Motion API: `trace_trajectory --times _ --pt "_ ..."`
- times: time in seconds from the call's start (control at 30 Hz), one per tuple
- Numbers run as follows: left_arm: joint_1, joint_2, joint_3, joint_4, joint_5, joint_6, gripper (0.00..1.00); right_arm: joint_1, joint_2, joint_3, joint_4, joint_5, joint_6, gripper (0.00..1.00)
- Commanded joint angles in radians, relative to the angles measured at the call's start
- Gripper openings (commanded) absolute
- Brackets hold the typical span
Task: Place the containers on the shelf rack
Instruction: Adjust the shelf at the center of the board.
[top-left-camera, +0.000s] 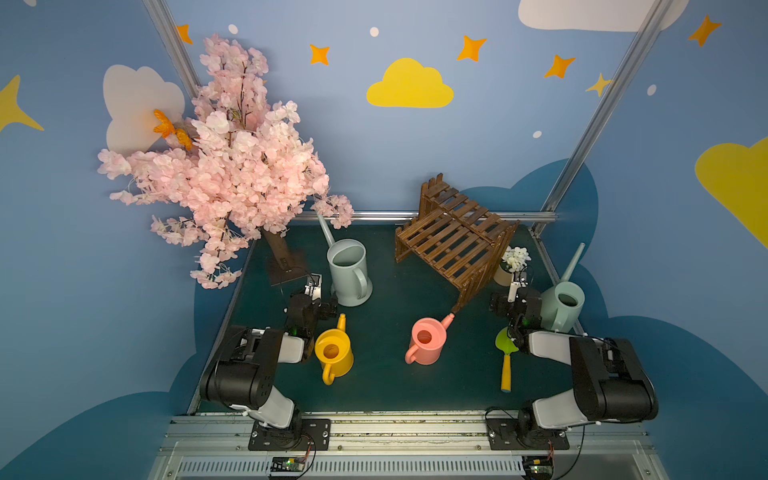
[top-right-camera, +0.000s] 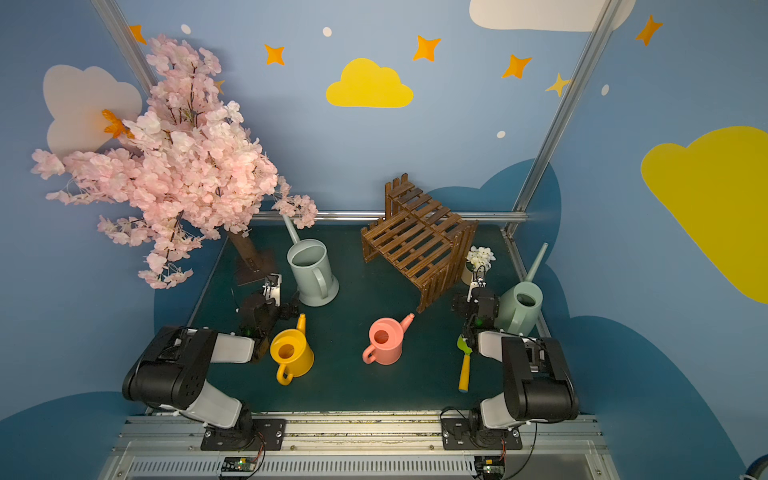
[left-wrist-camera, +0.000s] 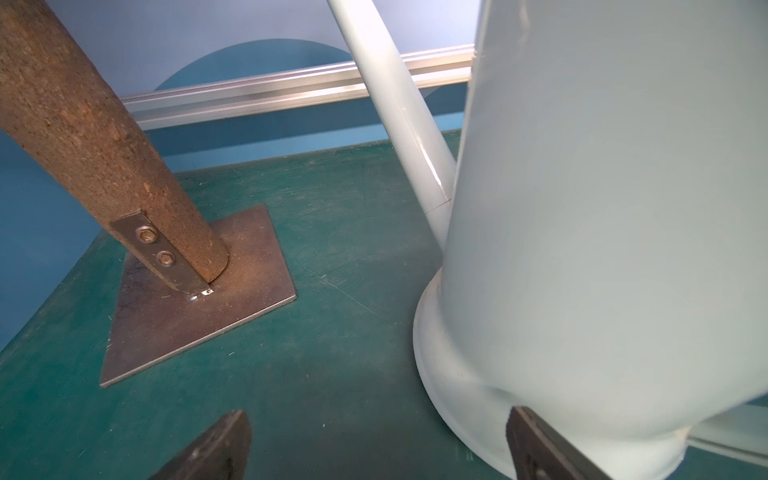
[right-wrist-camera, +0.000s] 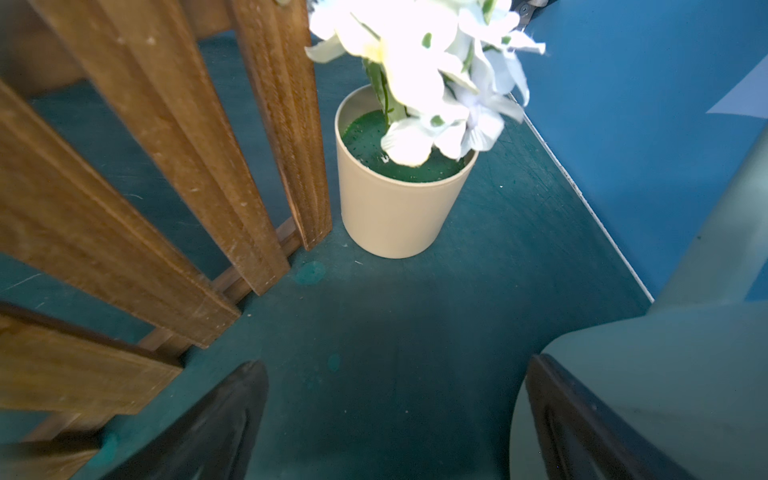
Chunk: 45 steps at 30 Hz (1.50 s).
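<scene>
In wrist views alone, left fingers (left-wrist-camera: 216, 449) and right fingers (right-wrist-camera: 208, 428) visibly gape, gripping nothing.

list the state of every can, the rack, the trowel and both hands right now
shelf rack: standing, both tiers empty
blue-grey can: upright on the table
mint-green can: upright on the table
yellow can: upright on the table
pink can: upright on the table, spout toward the rack
trowel: lying flat on the table
left hand: open, holding nothing
right hand: open, holding nothing
</scene>
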<state>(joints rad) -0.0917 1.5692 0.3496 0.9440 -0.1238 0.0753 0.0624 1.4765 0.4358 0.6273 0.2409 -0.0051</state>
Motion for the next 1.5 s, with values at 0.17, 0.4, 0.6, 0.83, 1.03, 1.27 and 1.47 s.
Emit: trace_trajectory --times 0.17,0.4,0.6,0.83,1.03,1.27,1.47 --pt "0.001 -0.091 -0.045 0.044 -0.052 -0.016 1.00 0.010 -0.036 0.038 -0.059 -0.003 -0.001 0.98" --pt "-0.005 -0.412 -0.151 -0.018 -0.118 -0.015 1.00 0.032 -0.227 0.016 -0.184 0.017 0.006 0.98" --pt "-0.025 -0.735 -0.119 -0.278 -0.213 -0.049 1.00 0.039 -0.439 0.076 -0.415 0.033 0.107 0.97" --pt "-0.047 -1.024 -0.030 -0.509 -0.301 -0.193 1.00 0.048 -0.557 0.214 -0.649 -0.041 0.284 0.95" --pt "-0.138 -0.928 0.172 -0.672 -0.141 -0.231 1.00 0.107 -0.516 0.428 -0.962 -0.067 0.355 0.89" --pt "-0.416 -0.627 0.527 -0.909 -0.025 -0.171 1.00 0.254 -0.419 0.605 -1.196 0.072 0.361 0.89" --pt "-0.491 -0.230 0.978 -1.276 0.119 -0.163 1.00 0.289 -0.289 0.686 -1.184 0.188 0.340 0.90"
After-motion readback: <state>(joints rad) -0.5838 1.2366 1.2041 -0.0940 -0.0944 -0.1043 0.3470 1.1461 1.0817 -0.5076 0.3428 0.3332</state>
